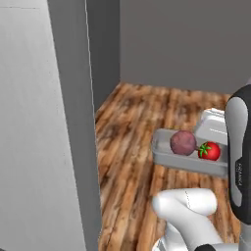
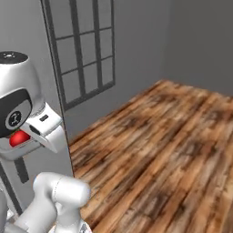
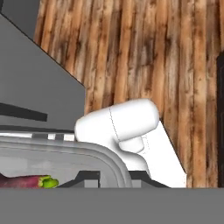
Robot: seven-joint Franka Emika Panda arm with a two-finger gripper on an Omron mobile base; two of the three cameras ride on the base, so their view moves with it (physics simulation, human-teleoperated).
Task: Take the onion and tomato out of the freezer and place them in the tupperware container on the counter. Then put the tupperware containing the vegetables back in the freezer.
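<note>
My pincer [image 3: 114, 177] is clamped on the tupperware [image 1: 186, 161]. In the hand view the pale rim curves right between my two dark tips, and the jaws stand close together on it. In the left base view my own forearm hides where I grip, at the tupperware's right end.

The tupperware hangs in the air, roughly level, with nothing under it but the wooden floor [image 1: 127, 147] well below. It touches no surface that I can see.

Both vegetables lie inside it. The onion [image 1: 183, 142] sits near the middle, dull purple-red and rising above the low wall. The tomato [image 1: 210, 151] is just beside it towards my end, bright red with its green leaves showing; the two look close enough to touch, though I cannot tell for sure. In the hand view they peep over the rim at the lower left, a strip of purple and a bit of green.

In the right base view the tomato is a red patch tucked under my white hand.

The freezer [image 1: 29, 147] stands well to the left of the tupperware – a tall pale flat face with a darker grey edge, and bare floor lies between them. Beyond the tupperware are plain grey walls, one with a dark-barred window [image 2: 86, 54].
</note>
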